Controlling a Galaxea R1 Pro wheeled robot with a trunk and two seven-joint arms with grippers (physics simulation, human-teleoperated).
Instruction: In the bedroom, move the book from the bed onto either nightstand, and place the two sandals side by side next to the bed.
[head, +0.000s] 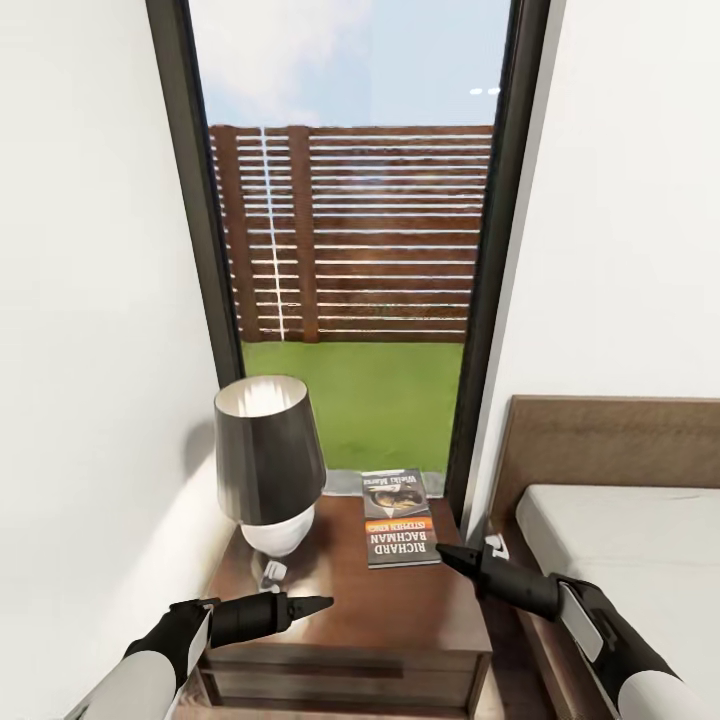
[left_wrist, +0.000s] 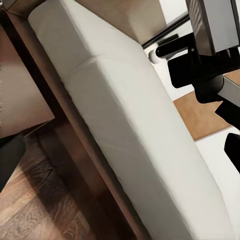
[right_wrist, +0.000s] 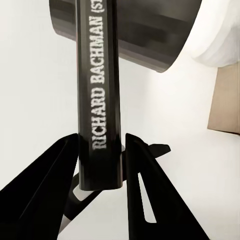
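The book (head: 400, 520) is held face up above the dark nightstand (head: 400, 630), to the right of the lamp, with its lettering upside down to me. My right gripper (head: 445, 553) reaches in from the bed side at the book's near right corner. In the right wrist view its two black fingers (right_wrist: 55, 190) press on either side of the book's spine (right_wrist: 99, 100), which reads "RICHARD BACHMAN". My left gripper (head: 322, 602) hovers over the nightstand's front left, holding nothing. Its fingers (left_wrist: 10, 160) sit far apart at that frame's edges. The bed (head: 640, 550) stands to the right. The sandals are out of view.
A dark-shaded lamp (head: 268, 460) on a white base occupies the nightstand's left half. A white wall is close on the left, and a tall black-framed window (head: 350, 250) rises behind. The left wrist view shows the mattress side (left_wrist: 125, 125), wood floor (left_wrist: 35, 210) and my right arm (left_wrist: 200, 65).
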